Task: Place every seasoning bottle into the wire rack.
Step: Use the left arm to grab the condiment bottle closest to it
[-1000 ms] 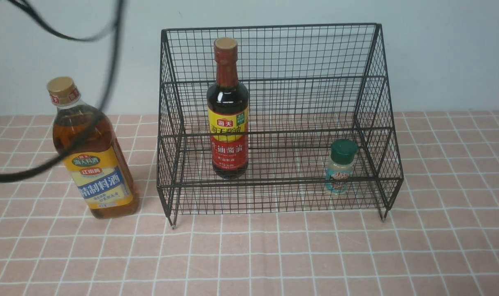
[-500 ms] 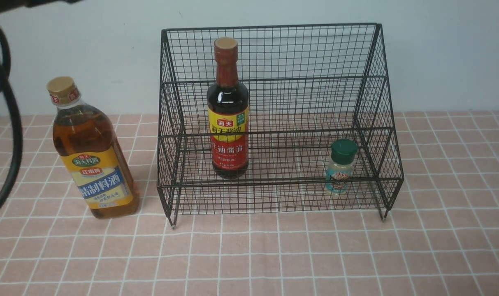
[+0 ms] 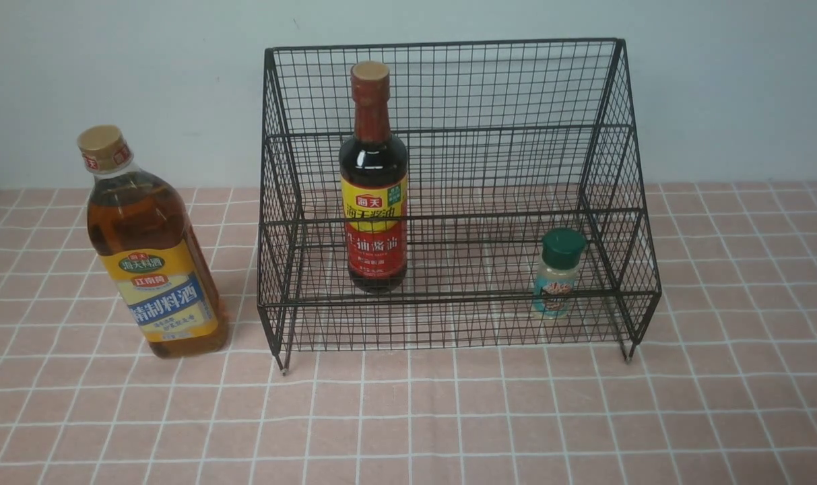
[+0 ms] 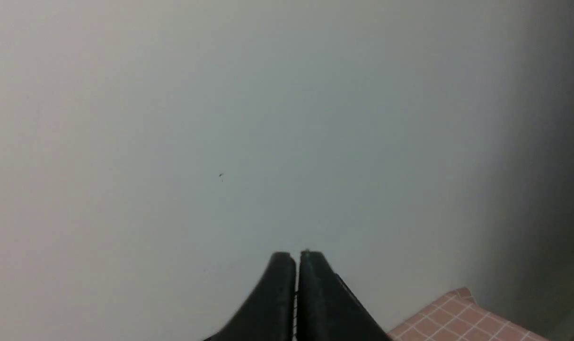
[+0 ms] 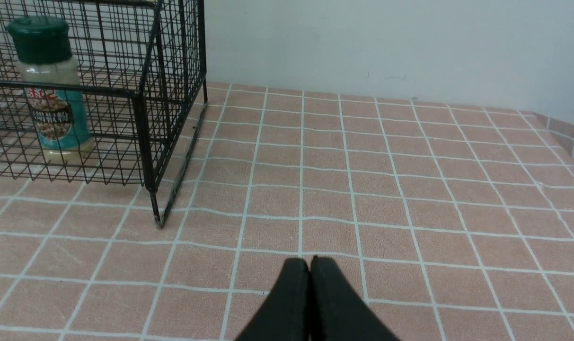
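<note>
The black wire rack point(image 3: 448, 128) stands in the middle of the table in the front view. The dark soy-sauce bottle point(image 3: 373, 195) stands upright on its lower tier at the left. On that same tier at the right is the small green-capped shaker jar point(image 3: 558, 273), also seen behind the rack's mesh point(image 5: 173, 85) as the jar point(image 5: 50, 94) in the right wrist view. The tall amber bottle point(image 3: 149, 256) with a gold cap stands on the table left of the rack. My left gripper point(image 4: 296, 255) is shut and empty, facing the wall. My right gripper point(image 5: 309, 261) is shut and empty above the tablecloth. Neither arm shows in the front view.
A pink checked tablecloth point(image 3: 448, 417) covers the table, with a pale wall point(image 3: 718, 87) right behind the rack. The rack's front right leg point(image 5: 156, 215) rests on the cloth to the side of my right gripper. The table's far right edge point(image 5: 559, 125) meets the wall.
The left arm's black cable, which hung across the upper left of the front view, has withdrawn out of frame. Bottles and rack have not moved.
</note>
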### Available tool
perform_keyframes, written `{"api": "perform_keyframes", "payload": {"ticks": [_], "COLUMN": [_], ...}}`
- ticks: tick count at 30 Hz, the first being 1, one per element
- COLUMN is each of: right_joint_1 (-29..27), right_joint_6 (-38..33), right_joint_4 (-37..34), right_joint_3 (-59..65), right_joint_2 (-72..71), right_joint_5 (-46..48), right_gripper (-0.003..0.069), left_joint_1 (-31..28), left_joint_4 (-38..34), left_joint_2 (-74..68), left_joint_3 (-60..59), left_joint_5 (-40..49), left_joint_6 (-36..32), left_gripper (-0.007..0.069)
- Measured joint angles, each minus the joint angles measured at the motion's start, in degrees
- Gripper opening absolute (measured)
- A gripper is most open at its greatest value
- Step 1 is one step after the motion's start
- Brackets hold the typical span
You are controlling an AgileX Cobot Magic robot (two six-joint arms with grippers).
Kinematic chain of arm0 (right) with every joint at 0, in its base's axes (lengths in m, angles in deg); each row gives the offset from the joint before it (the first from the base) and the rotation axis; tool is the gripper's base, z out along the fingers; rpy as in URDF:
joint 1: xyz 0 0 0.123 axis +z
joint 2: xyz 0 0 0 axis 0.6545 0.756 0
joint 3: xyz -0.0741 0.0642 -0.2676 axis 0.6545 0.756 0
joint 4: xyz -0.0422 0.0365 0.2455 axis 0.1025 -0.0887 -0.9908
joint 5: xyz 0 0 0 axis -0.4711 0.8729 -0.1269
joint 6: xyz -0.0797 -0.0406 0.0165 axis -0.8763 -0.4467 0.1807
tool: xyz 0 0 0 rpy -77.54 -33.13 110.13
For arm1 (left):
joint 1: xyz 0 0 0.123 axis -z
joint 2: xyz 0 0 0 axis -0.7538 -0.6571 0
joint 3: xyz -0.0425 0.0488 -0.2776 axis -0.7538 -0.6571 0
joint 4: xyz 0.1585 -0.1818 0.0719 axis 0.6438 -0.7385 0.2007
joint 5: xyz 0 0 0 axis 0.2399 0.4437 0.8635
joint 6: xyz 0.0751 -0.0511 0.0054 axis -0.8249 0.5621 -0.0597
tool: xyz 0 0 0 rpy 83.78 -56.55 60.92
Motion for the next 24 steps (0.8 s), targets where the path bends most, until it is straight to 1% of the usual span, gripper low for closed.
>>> {"api": "perform_keyframes", "payload": {"ticks": [3, 4, 5, 7, 8, 10, 12, 13, 14, 15, 17, 19, 20, 21, 22, 23, 24], "right_joint_1": [0.0, 0.0, 0.0, 0.0, 0.0, 0.0, 0.0, 0.0, 0.0, 0.0, 0.0, 0.0, 0.0, 0.0, 0.0, 0.0, 0.0], "right_joint_6": [0.0, 0.0, 0.0, 0.0, 0.0, 0.0, 0.0, 0.0, 0.0, 0.0, 0.0, 0.0, 0.0, 0.0, 0.0, 0.0, 0.0], "right_joint_4": [0.0, 0.0, 0.0, 0.0, 0.0, 0.0, 0.0, 0.0, 0.0, 0.0, 0.0, 0.0, 0.0, 0.0, 0.0, 0.0, 0.0], "right_joint_3": [0.06, 0.06, 0.06, 0.06, 0.06, 0.06, 0.06, 0.06, 0.06, 0.06, 0.06, 0.06, 0.06, 0.06, 0.06, 0.06, 0.06], "right_joint_2": [0.0, 0.0, 0.0, 0.0, 0.0, 0.0, 0.0, 0.0, 0.0, 0.0, 0.0, 0.0, 0.0, 0.0, 0.0, 0.0, 0.0], "right_joint_5": [-0.04, -0.04, -0.04, -0.04, -0.06, -0.11, -0.11, -0.11, -0.11, -0.11, -0.11, -0.11, -0.11, -0.11, -0.2, -0.2, -0.2], "right_gripper": [-0.0015, -0.0015, -0.0015, -0.0015, -0.0015, -0.0015, -0.0015, -0.0015, -0.0015, -0.0015, -0.0015, -0.0015, -0.0015, -0.0015, -0.0015, -0.0015, -0.0015], "left_joint_1": [0.0, 0.0, 0.0, 0.0, 0.0, 0.06, 0.54, 1.05, 1.11, 1.25, 1.27, 1.27, 1.27, 1.27, 1.32, 1.39, 1.4], "left_joint_4": [-9.43, -10.17, -16.12, -26.06, -30.62, -38.38, -46.59, -54.37, -55.47, -62.91, -73.16, -80.59, -83.55, -84.27, -89.7, -92.6, -93.73], "left_joint_2": [0.42, 0.47, 0.58, 0.82, 0.89, 1.01, 1.07, 1.19, 1.19, 1.19, 1.19, 1.19, 1.19, 1.19, 1.19, 1.19, 1.25], "left_joint_3": [-0.06, -0.06, -0.4, -0.99, -1.12, -1.12, -1.12, -1.12, -1.12, -1.12, -1.18, -1.57, -1.99, -2.1, -3.5, -5.12, -6.36], "left_joint_5": [0.26, 0.41, 1.56, 4.76, 7.47, 15.05, 22.93, 30.85, 32.03, 40.31, 52.45, 59.69, 62.54, 63.02, 64.72, 63.64, 62.08], "left_joint_6": [-9.48, -11.19, -17.99, -28.42, -34.69, -47.69, -58.68, -68.68, -70.12, -79.88, -91.72, -96.65, -97.81, -98.05, -99.49, -100.29, -100.57], "left_gripper": [-0.0007, -0.0007, -0.0007, -0.0007, -0.0007, -0.0007, -0.0007, -0.0007, -0.0007, -0.0007, -0.0007, -0.0007, -0.0007, -0.0007, -0.0007, -0.0007, -0.0007]}}
